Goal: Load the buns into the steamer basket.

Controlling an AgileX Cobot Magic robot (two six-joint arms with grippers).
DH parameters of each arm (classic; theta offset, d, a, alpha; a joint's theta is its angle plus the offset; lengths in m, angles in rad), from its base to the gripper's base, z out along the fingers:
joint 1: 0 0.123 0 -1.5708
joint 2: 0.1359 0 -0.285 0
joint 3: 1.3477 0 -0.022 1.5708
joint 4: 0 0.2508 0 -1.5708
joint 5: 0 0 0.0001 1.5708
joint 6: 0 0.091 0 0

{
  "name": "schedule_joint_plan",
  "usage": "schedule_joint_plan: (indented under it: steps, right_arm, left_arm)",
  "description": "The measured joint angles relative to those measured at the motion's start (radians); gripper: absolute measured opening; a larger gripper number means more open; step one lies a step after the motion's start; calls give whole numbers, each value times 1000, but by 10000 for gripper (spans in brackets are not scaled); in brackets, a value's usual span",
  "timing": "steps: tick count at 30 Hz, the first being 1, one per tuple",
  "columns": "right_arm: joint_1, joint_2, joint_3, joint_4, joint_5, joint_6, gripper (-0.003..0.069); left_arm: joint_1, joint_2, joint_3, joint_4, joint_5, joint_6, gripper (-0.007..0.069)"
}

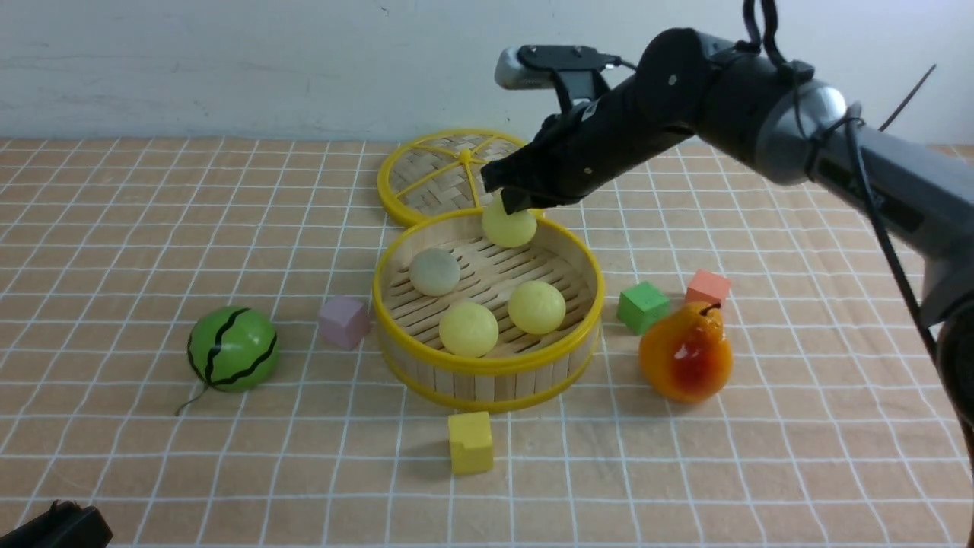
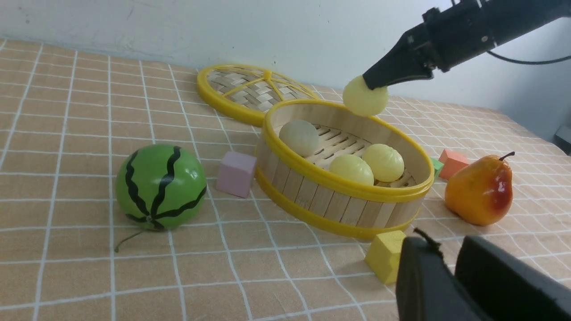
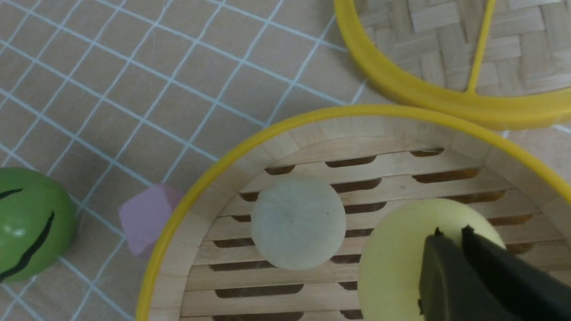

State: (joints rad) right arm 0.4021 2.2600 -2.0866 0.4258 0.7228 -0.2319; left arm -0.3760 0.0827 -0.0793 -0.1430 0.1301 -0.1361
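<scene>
buns (image 1: 469, 329), three, lie in the steamer basket (image 1: 487, 384) mid-frame; right gripper (image 1: 510, 204) pinches a fourth bun (image 1: 508, 227) over its upper rim; left gripper (image 2: 448, 244) stands slightly parted, empty.

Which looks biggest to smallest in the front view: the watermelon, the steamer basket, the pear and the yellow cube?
1. steamer basket
2. pear and watermelon: too alike to rank
3. yellow cube
</scene>
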Motion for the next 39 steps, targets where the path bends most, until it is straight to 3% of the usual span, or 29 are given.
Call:
schedule_joint_plan:
  steps: [4,13,17,20,24,25,26,28,31,39]
  right_arm:
    - [15,44,0,-18,-30,0,67]
    - [16,81,1,-50,-41,0,422]
    - [16,-19,1,-82,103,4,498]
    - [15,-136,1,-144,267,60,468]
    - [11,-290,0,-225,461,151,350]
    - [9,-334,1,-236,494,179,279]
    - [9,-348,4,-239,503,187,258]
    - [7,-452,61,-246,517,232,116]
    - [7,-572,174,-246,525,276,-4]
    - [7,-954,584,-272,532,304,-17]
  left_arm:
    - [0,0,0,0,0,0,118]
    - [0,0,0,0,0,0,127]
    - [0,0,0,0,0,0,132]
    - [0,0,0,0,0,0,134]
    - [0,0,0,0,0,0,140]
    - [0,0,0,0,0,0,143]
    - [0,0,0,0,0,0,143]
    - [0,0,0,0,0,0,144]
    - [0,0,0,0,0,0,146]
    - [0,0,0,0,0,0,155]
